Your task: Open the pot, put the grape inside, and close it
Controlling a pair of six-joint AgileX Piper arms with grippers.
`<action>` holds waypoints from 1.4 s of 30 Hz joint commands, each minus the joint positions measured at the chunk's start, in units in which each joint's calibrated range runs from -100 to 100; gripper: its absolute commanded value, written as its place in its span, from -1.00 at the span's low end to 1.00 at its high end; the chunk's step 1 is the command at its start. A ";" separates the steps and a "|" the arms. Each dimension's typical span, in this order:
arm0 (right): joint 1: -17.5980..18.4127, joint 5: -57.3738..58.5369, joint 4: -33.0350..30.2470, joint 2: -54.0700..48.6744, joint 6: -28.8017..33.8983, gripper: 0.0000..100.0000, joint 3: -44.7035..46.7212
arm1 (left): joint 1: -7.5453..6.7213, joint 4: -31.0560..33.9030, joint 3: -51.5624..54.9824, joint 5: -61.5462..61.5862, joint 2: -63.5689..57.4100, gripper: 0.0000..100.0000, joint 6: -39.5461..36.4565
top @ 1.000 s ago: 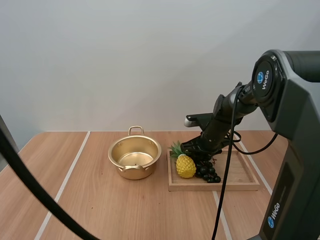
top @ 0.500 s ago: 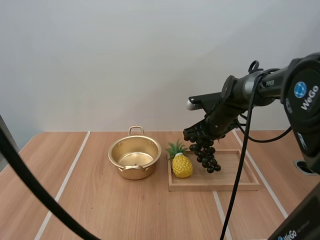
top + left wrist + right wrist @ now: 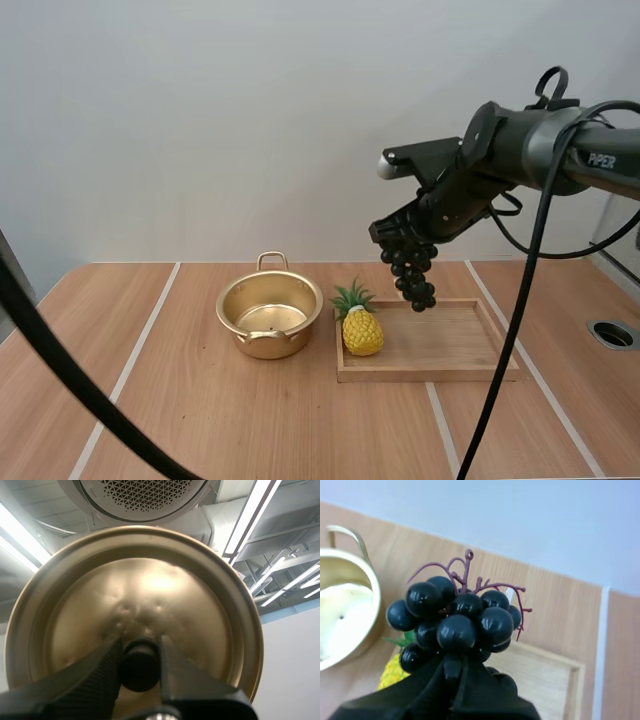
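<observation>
Gold-coloured pot [image 3: 270, 318] is recorded at the left of the table [image 3: 190, 420], open and empty. Its lid [image 3: 135, 595] is held away from it by the left gripper [image 3: 140, 656], whose fingers are clamped on the black knob. To the right of the pot, a toy pineapple [image 3: 361, 328] stands at the near-left end of the wooden tray [image 3: 455, 350]. Above the tray, the grapes [image 3: 410, 268] are pinched at the upper end by the right gripper [image 3: 402, 235], and the bunch hangs with its long axis vertical. From the bunch, the pot mouth lies leftward and lower, with the pineapple between; the right arm is judged the one to make the transfer. Against one second earlier, the bunch is no longer lying on the tray beside the pineapple: it is lifted well clear, and the pot is unmoved.
</observation>
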 commanded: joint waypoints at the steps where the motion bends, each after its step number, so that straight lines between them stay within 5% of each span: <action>1: -0.18 2.00 0.33 -3.90 -0.17 -1.00 -5.19 | -0.19 0.53 -0.38 -2.11 0.18 -1.00 -0.55; 13: 0.08 15.03 13.48 -8.05 -5.29 -1.00 -21.66 | -0.19 0.53 -0.49 -4.43 -0.07 -1.00 -0.55; 19: 3.30 15.43 18.22 -8.05 -8.94 -1.00 -23.21 | -0.19 0.53 -0.49 -5.86 -0.07 -1.00 -0.55; 31: 14.57 11.93 15.29 -0.08 -9.13 -1.00 -23.21 | -0.19 0.64 -0.49 -5.86 -0.07 -1.00 -0.55; 42: 15.92 8.25 15.28 10.75 -9.58 -1.00 -23.21 | -0.19 0.64 -0.49 -5.86 -0.07 -1.00 -0.55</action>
